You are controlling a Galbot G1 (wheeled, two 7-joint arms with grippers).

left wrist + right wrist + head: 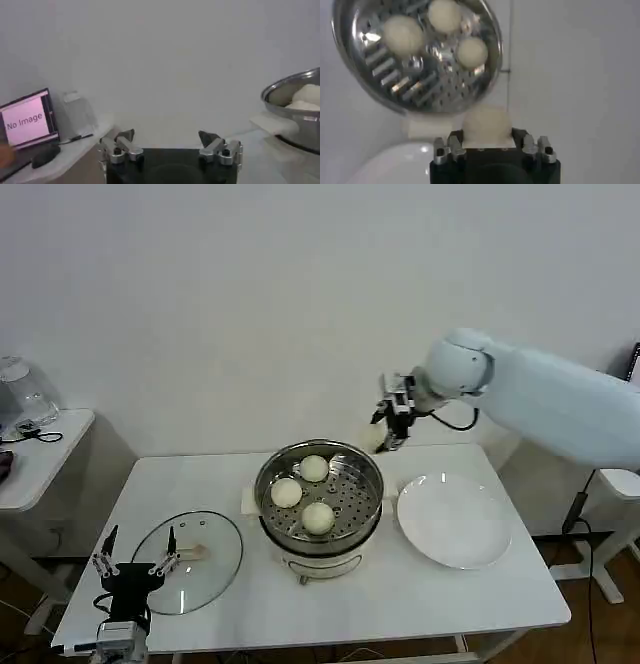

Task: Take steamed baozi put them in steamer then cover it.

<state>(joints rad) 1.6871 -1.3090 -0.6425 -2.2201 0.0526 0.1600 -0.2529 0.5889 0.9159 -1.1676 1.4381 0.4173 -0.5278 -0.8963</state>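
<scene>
The steamer (320,529) stands mid-table with three steamed baozi (314,468) on its perforated tray. My right gripper (392,428) hangs in the air behind the steamer's right rim, shut on another baozi (487,125). The right wrist view looks down past that bun onto the steamer (375,87) and the three buns (402,32) inside. The cover (215,559), a glass lid with a cream handle, lies flat on the table left of the steamer. My left gripper (135,552) waits open at the lid's front-left edge, holding nothing. Its wrist view shows the open left gripper (170,140) and the steamer's rim (292,92).
A bare white plate (455,519) lies right of the steamer. A side table (30,459) with a clear jar (22,392) stands at the far left. A small screen (27,122) sits on that side table.
</scene>
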